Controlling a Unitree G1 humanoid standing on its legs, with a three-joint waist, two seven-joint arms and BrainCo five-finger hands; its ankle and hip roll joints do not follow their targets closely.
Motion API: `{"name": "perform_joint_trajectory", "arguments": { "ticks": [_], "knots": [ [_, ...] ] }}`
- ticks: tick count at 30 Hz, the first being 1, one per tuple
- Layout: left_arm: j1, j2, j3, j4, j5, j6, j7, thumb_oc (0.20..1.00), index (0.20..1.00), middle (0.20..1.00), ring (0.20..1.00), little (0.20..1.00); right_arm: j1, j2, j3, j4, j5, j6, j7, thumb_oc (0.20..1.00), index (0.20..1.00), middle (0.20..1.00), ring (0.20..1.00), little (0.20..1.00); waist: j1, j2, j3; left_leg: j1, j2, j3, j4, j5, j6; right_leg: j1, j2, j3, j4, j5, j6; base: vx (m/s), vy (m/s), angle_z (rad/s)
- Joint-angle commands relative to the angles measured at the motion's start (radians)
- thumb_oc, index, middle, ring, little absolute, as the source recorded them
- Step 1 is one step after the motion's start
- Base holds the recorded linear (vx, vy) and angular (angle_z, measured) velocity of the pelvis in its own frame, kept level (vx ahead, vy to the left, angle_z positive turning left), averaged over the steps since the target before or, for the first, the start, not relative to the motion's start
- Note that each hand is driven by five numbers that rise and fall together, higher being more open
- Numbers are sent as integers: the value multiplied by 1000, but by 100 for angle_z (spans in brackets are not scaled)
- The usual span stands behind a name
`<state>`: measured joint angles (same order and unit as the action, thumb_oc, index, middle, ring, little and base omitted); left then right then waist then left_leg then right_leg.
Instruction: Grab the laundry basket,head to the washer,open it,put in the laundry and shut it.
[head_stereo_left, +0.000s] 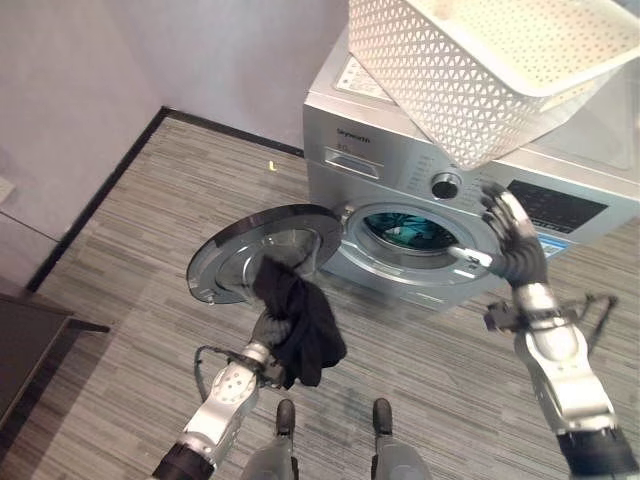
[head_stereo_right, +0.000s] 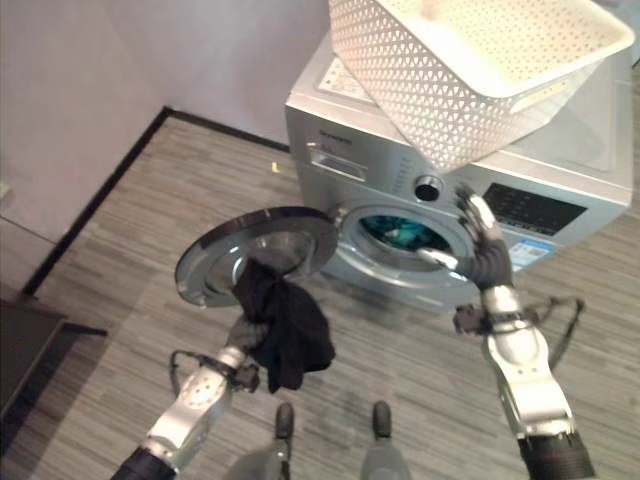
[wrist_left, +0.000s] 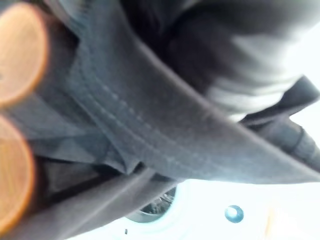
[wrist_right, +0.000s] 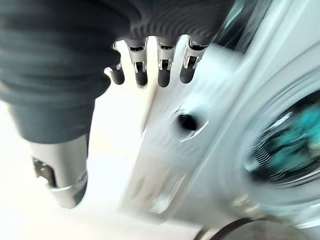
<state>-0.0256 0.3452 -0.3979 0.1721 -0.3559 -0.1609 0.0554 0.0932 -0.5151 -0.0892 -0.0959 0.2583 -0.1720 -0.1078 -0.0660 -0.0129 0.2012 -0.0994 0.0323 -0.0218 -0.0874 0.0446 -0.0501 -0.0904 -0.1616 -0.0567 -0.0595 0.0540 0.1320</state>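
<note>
Left hand at lower centre grips dark garment – soft, limp, light; bunched hold stops trailing ends snagging. Washer door open, teal laundry in drum. Right hand open – fingers straight near drum rim. Basket on top.

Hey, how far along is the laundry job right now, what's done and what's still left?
Done: the white basket sits on top of the washer, and the door hangs open with something teal already in the drum. In hand: the left hand grips a dark garment in front of the door; the right hand is open beside the opening. Left: load that garment and shut the door.
</note>
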Motion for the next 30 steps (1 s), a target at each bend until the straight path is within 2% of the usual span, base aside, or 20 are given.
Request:
{"name": "perform_joint_trajectory", "arguments": {
  "ticks": [1,2,3,4,5,6,8,9,10,11,12,13,15,17,18,19,20,23,25,30],
  "knots": [
    [-51,-27,12,-50,-17,-83,-18,200,200,200,200,200,91,37,-47,115,-38,-13,-17,1000,1000,1000,1000,1000,-51,11,-28,38,-91,14,72,-161,123,-87,30,140,403,-85,27,-25,42,1],
    [-51,-26,13,-49,-16,-83,-18,200,200,200,200,200,88,36,-45,119,-38,-15,-17,1000,1000,1000,1000,1000,-50,10,-28,36,-91,16,72,-161,123,-94,31,143,411,-87,27,-22,71,-4],
    [-61,-24,11,-38,-5,-85,-2,200,200,200,200,200,89,73,-17,248,-23,-12,-34,1000,1000,1000,1000,1000,-75,18,-3,45,-77,4,86,-168,136,-153,71,184,520,-75,11,-18,20,-7],
    [-62,-24,11,-37,-5,-86,-1,200,200,200,200,200,85,73,-15,253,-23,-15,-35,1000,1000,1000,1000,1000,-74,16,-3,44,-78,6,88,-170,136,-158,72,186,528,-79,10,1,46,-11],
    [-68,-30,13,-18,1,-88,11,200,200,200,200,200,86,94,6,392,-7,-15,-50,1000,1000,1000,1000,1000,-85,21,16,42,-72,-3,126,-186,141,-182,95,210,562,-90,0,11,17,-12],
    [-69,-30,13,-17,1,-89,11,200,200,200,200,200,82,93,8,397,-6,-18,-51,1000,1000,1000,1000,1000,-85,20,18,41,-72,-3,130,-189,141,-183,95,211,564,-92,0,31,24,-15],
    [-91,-37,5,11,3,-95,25,200,200,200,200,200,45,123,15,616,43,-15,-89,1000,1000,1000,1000,1000,-88,17,33,43,-75,-14,155,-206,138,-200,106,220,518,-114,-7,44,-24,4],
    [-95,-39,1,19,2,-95,26,200,200,200,200,200,10,142,12,761,70,-6,-118,1000,1000,1000,1000,1000,-80,16,33,36,-72,-13,168,-219,136,-203,89,212,470,-113,-1,68,-113,15],
    [-106,-50,-19,32,1,-93,20,200,200,200,200,200,-46,155,25,963,88,33,-151,1000,1000,1000,1000,1000,-63,17,35,25,-71,-28,187,-238,128,-242,66,210,376,-98,9,102,-137,5],
    [-122,-58,-32,39,-1,-93,17,200,200,200,200,200,-59,161,41,1056,89,50,-153,1000,1000,1000,1000,1000,-63,15,41,25,-81,-57,204,-253,125,-258,66,246,313,-80,17,90,-99,-2],
    [-123,-58,-32,40,-2,-94,17,200,200,200,200,200,-64,160,42,1063,91,46,-152,1000,1000,1000,1000,1000,-64,17,43,24,-80,-59,209,-257,126,-253,66,243,308,-79,18,95,-49,3],
    [-143,-68,-48,41,-8,-96,13,200,200,200,200,200,-77,165,59,1122,98,63,-151,1000,1000,1000,1000,1000,-65,13,54,26,-95,-83,230,-271,118,-264,59,284,268,-54,29,77,-30,40],
    [-194,-76,-88,49,-3,-95,10,200,200,200,200,200,-115,192,62,1254,165,84,-135,1000,1000,1000,1000,1000,-64,7,81,21,-114,-150,301,-334,110,-305,18,358,160,7,43,172,-144,94],
    [-204,-75,-108,51,-2,-92,8,200,200,200,200,200,-135,215,75,1289,183,88,-130,1000,1000,1000,1000,1000,-57,1,96,25,-117,-186,345,-377,105,-316,-14,340,109,31,49,154,-159,65],
    [-204,-75,-108,51,-2,-92,8,200,200,200,200,200,-137,215,75,1291,183,87,-130,1000,1000,1000,1000,1000,-60,3,98,24,-116,-189,350,-380,105,-312,-14,336,106,32,49,141,-223,10],
    [-211,-76,-119,57,-5,-90,10,200,200,200,200,200,-162,237,112,1290,167,89,-128,1000,1000,1000,1000,1000,-44,-11,108,25,-113,-213,384,-407,99,-317,-45,296,74,50,54,142,-257,8],
    [-215,-77,-123,65,-9,-88,12,200,200,200,200,200,-166,247,131,1285,161,89,-127,1000,1000,1000,1000,1000,-44,-13,111,25,-107,-229,393,-416,94,-314,-50,289,72,54,56,142,-259,16],
    [-214,-86,-128,78,-13,-84,17,200,200,200,200,200,-150,262,141,1259,157,86,-124,1000,1000,1000,1000,1000,-44,-28,112,29,-100,-260,402,-429,77,-301,-60,304,88,68,69,126,-214,47],
    [-211,-91,-136,93,-16,-86,25,200,200,200,200,200,-132,282,178,1220,145,78,-118,1000,1000,1000,1000,1000,-56,-47,120,30,-64,-272,382,-414,52,-337,-37,290,151,81,76,84,-297,56],
    [-263,-105,-158,105,-30,-95,58,200,200,200,200,200,-159,292,286,1196,49,79,-150,1000,1000,1000,1000,1000,-68,-58,148,-14,-4,-258,358,-385,22,-402,-3,217,215,62,66,-36,-153,21]
  ]
}}
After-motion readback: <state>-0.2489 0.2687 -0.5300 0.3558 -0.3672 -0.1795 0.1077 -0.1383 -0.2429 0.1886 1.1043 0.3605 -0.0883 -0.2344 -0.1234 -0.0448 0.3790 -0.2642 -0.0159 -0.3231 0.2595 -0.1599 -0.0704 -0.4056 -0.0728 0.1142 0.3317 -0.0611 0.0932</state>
